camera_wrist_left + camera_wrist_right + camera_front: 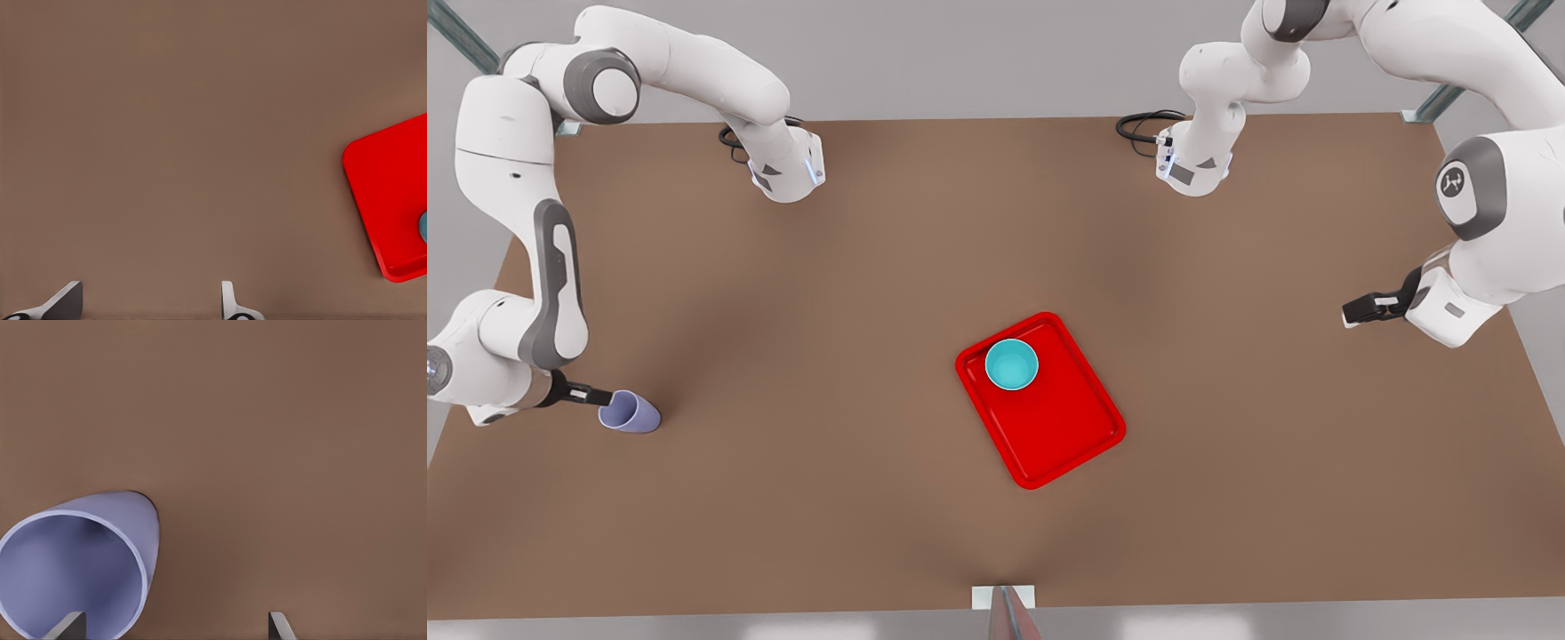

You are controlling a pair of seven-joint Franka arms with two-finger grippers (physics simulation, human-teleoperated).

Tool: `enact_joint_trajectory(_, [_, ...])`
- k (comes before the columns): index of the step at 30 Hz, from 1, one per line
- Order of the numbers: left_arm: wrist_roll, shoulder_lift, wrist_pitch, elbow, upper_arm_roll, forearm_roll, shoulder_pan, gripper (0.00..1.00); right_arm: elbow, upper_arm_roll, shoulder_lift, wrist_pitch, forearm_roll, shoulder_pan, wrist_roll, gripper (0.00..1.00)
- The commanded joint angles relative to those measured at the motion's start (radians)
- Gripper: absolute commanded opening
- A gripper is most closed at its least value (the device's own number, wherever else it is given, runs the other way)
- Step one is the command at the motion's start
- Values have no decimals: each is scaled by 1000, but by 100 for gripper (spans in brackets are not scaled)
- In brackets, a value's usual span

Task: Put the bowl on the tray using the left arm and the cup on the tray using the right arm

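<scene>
the bowl (pixel 1011 364) already sits inside the tray (pixel 1067 436), set midway along the tray's short end nearest the far edge of the surface (pixel 871 293), so the left arm's share of the job looks done. that would explain why the left hand (pixel 1352 313) hangs over bare surface near the edge at the front view's right, well apart from the tray, its fingers (pixel 230 303) spread with nothing between them; it appears to be waiting. from its wrist camera, the tray's rounded corner (pixel 383 200) is visible, with a sliver of the bowl (pixel 423 227) cut off at the picture's border.

the cup (pixel 630 413) stands upright near the surface's edge at the front view's left, far from the tray, its open mouth facing up. that hand sits just at the cup's rim, fingers spread; in its wrist view one fingertip (pixel 67 627) overlaps the cup's mouth (pixel 73 577), likely lining up to pinch the wall. whether a finger actually touches the rim cannot be told, and the cup's base is hidden behind its own body. a standing cup may tip when nudged.
</scene>
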Motion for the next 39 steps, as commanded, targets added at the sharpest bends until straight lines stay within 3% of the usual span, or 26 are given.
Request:
enact_joint_trajectory(1, [0,1,-2,0,0,1,0,100,0,0,2,0,0,0,8,100])
enact_joint_trajectory(14, [3,10,-11,-2,2,0,2,100,8,-8,101,123,0,-3,12,100])
enact_joint_trajectory(15, [3,10,-11,-2,2,0,2,100,6,-8,97,114,0,-3,7,53])
enact_joint_trajectory(16, [2,10,-11,-2,2,0,3,100,8,-8,95,107,0,-2,10,33])
enact_joint_trajectory(17, [2,10,-11,-2,2,0,3,100,8,-6,90,83,11,-6,1,22])
enact_joint_trajectory(31, [-5,11,-31,-9,2,0,3,100,61,34,84,-149,41,5,5,21])
enact_joint_trajectory(38, [-5,11,-38,-9,2,0,5,100,152,278,8,-359,29,11,28,21])
enact_joint_trajectory(39, [-5,11,-37,-9,2,0,5,100,152,281,-12,-377,31,47,47,21])
